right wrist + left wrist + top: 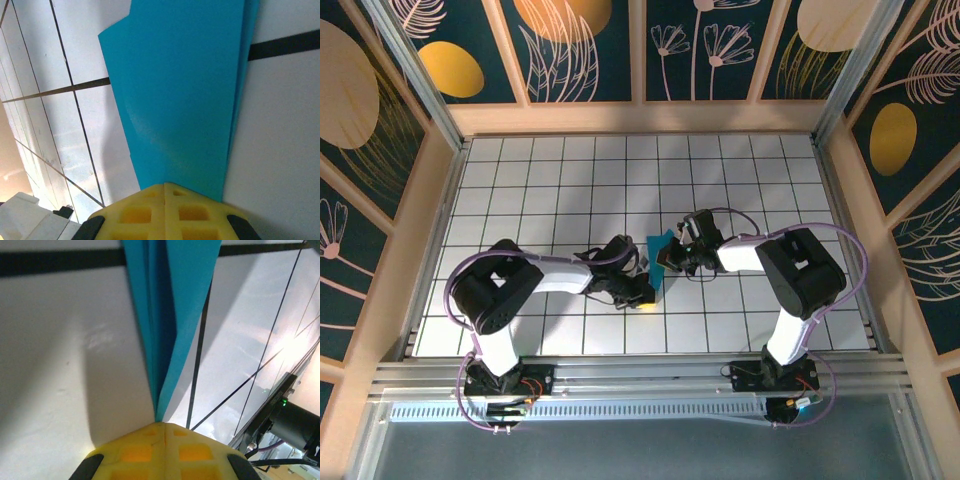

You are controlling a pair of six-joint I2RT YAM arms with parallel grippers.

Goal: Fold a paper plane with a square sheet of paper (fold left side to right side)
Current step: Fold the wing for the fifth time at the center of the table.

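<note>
In the top view the two arms are meeting over the middle of the tiled table. The blue paper is sitting between their wrists, a little right of the centre of the frame. It is not a flat square now; it is showing several creased layers.

In the left wrist view the left gripper is pressing its yellow pads together at the bottom centre. The paper is starting at their ends as a narrow tip and is widening toward the top edge of the frame. So this gripper is pressing at the pointed end, and I think it is doing this to run along the fold and crease it.

In the right wrist view the right gripper is also shut and pressing down on the paper, but on a much wider part that is spreading over the upper middle of the frame. I think this hold is there so that the sheet is staying pinned and the crease is staying straight.

A dark shadow is falling on the table left of the paper in the left wrist view, but I cannot tell whether the paper is lying on the tiles, standing on its edge or hanging slightly above them.

The folding seems well advanced, though the wings are not yet clearly formed.
</note>
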